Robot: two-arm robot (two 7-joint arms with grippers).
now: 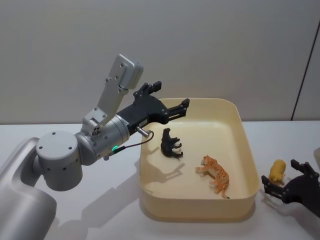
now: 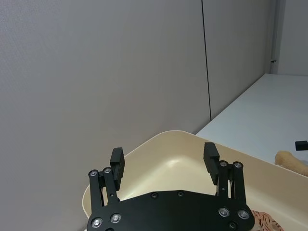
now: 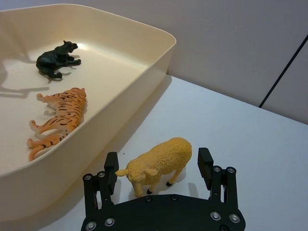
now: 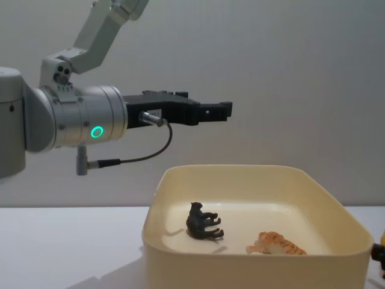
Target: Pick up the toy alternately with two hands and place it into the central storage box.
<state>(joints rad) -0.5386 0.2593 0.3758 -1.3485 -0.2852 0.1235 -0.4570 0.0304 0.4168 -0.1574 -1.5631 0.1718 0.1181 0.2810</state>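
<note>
- Right wrist view: the right gripper [image 3: 159,166] is low beside the sheep [image 3: 159,163], pointing nearly level at it, its fingers spread wide to either side of the body and not touching it.
- The sheep stands upright on the table [image 3: 250,144], just beside the box [image 3: 144,67] near its right-hand wall and outside it.
- Inside the box a black toy [image 3: 57,58] and a tiger [image 3: 60,115] lie on their sides, apart from each other.
- Head view: the left gripper [image 1: 177,109] hangs above the box's far left corner, fingers apart and holding nothing.
- Handling, as a judgement: the sheep looks like a small, light, stiff plastic figure with a textured fleece, so it should neither crush nor slip much.
- The best hold seems to be across the broad trunk, flank to flank; the thin legs and lowered head offer poor purchase.
- A light toy standing on narrow feet may tip if one finger meets it first, so the fingers should close evenly.
</note>
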